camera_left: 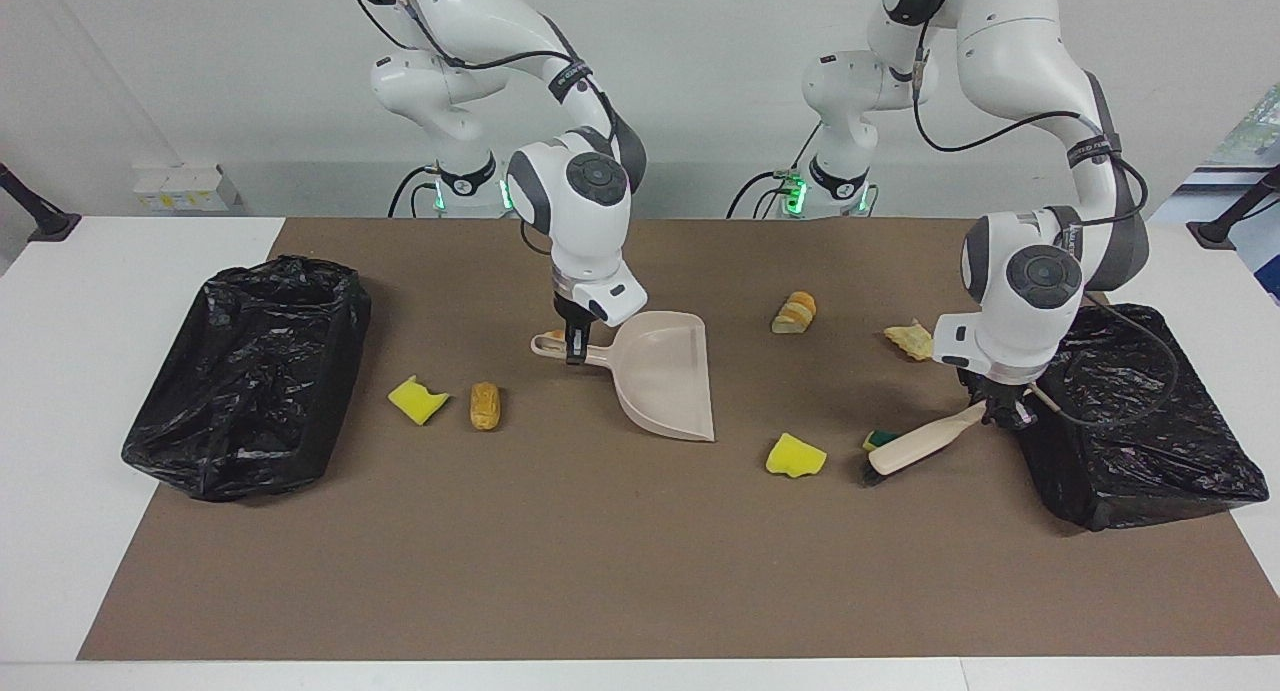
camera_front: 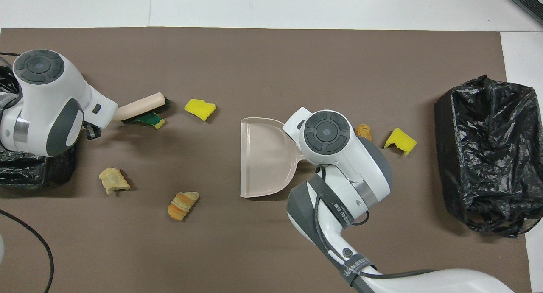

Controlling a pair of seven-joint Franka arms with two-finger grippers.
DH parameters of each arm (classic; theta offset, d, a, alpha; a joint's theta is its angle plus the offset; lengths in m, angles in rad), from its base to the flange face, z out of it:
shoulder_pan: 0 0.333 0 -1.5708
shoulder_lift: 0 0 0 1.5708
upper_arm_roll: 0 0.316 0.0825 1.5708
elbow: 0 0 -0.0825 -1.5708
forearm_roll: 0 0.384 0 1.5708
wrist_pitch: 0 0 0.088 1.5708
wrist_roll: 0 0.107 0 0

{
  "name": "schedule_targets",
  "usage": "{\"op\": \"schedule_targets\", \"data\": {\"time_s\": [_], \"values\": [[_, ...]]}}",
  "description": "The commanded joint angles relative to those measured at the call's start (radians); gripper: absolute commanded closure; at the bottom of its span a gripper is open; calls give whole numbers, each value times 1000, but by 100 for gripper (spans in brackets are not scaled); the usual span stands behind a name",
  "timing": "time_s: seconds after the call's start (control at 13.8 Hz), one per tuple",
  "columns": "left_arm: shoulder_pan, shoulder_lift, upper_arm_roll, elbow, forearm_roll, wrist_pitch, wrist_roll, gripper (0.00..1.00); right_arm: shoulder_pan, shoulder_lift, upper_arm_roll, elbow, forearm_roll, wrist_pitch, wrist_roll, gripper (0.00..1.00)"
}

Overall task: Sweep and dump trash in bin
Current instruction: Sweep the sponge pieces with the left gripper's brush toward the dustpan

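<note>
Item 1. Left end effector (camera_left: 1003,414): clenched on the handle tip of a beige brush with black bristles (camera_left: 915,449), low over the brown mat (camera_left: 600,571) on the white desk (camera_left: 60,371), beside the black-bagged bin at the left arm's end (camera_left: 1140,441). Bristles down at the green-faced yellow sponge chunk (camera_front: 149,120), apparently touching it.

Item 2. Right end effector (camera_left: 575,351): grasping the handle of a beige plastic dustpan (camera_left: 665,376), which rests mid-mat with its mouth turned toward the brush.

Item 3. Trash, all on the mat:
- plain yellow sponge chunk (camera_left: 796,456), between brush and dustpan;
- golden striped croissant piece (camera_left: 795,312) and pale flaky bread scrap (camera_left: 911,340), nearer the robots;
- notched yellow sponge chunk (camera_left: 417,399) and brown bread roll (camera_left: 485,405), between the dustpan and the second black-bagged bin at the right arm's end (camera_left: 250,371);
- a small brown bit by the dustpan handle, mostly hidden.

Item 4. Step in hand, as judged: first sweep. Handling advice: keep bristles pressed flat to the mat, draw the brush straight toward the dustpan mouth, gathering both sponge chunks in one stroke; hold the pan lip tight to the mat so light foam cannot slip under or bounce past.
</note>
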Motion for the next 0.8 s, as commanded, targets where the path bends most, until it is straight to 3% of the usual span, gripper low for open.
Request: {"op": "schedule_targets", "data": {"time_s": [0.0,0.29,0.58,0.73], "values": [[-60,-91,8,-84,17,-103,-67,100,-12,-2,6,-10,-27,-8,24,100],[-138,-204,3,-238,4,-180,-235,100,-14,-2,6,-8,-28,-14,24,100],[-186,-281,0,-220,-23,-210,-239,100,-14,-2,4,-8,-28,-17,24,100],[-186,-263,0,-175,-24,-190,-230,100,-14,-2,4,-8,-28,-17,24,100]]}}
